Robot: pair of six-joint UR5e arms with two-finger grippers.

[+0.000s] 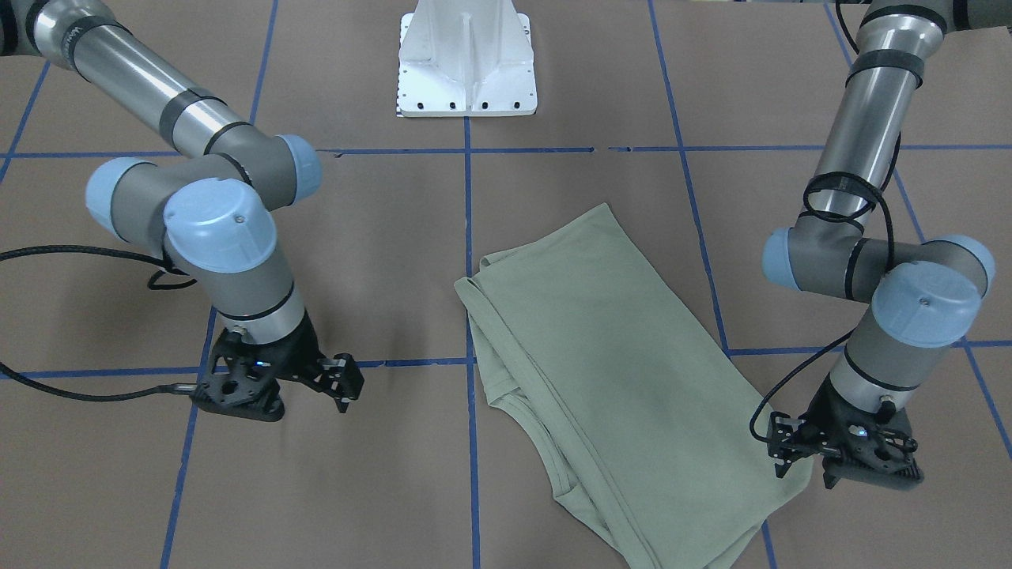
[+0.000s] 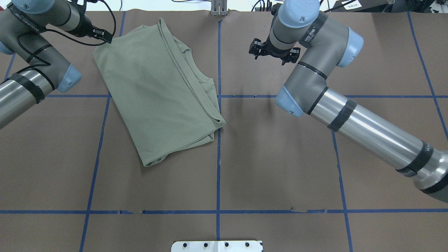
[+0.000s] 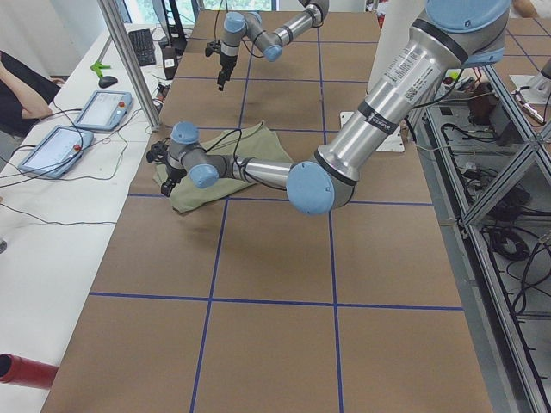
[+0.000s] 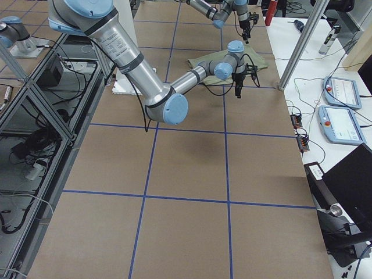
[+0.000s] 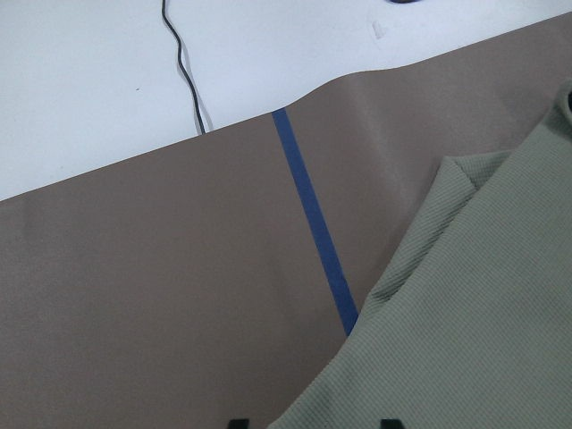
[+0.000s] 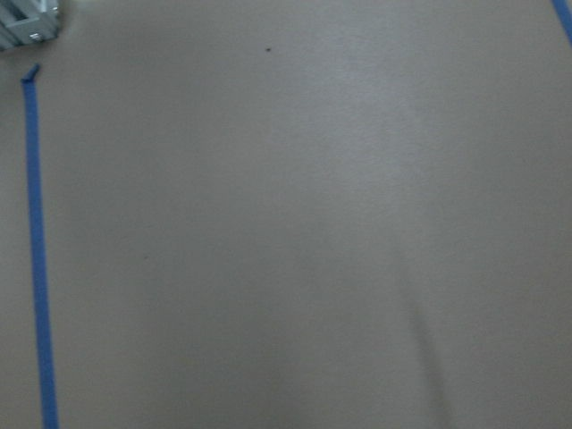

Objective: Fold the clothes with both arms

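The pale sage-green shirt [image 1: 609, 356] lies folded and flat on the brown table, slanted, left of the centre line in the overhead view [image 2: 157, 91]. Its ribbed collar edge [image 2: 201, 78] faces the centre. My left gripper [image 1: 779, 454] is open at the shirt's far left corner [image 2: 106, 38]. In the left wrist view its two fingertips [image 5: 313, 422] stand apart over the knit fabric [image 5: 474, 331]. My right gripper [image 1: 344, 387] is open and empty above bare table, well to the right of the shirt [image 2: 271, 52]. The right wrist view shows only table, tape and a bit of a metal bracket.
The white pedestal base [image 1: 466, 71] stands at the robot's side of the table. Blue tape lines [image 2: 217, 157] grid the brown surface. The table's far edge [image 5: 223, 125] lies just beyond the left gripper. Tablets [image 3: 103, 107] and cables lie on the side bench.
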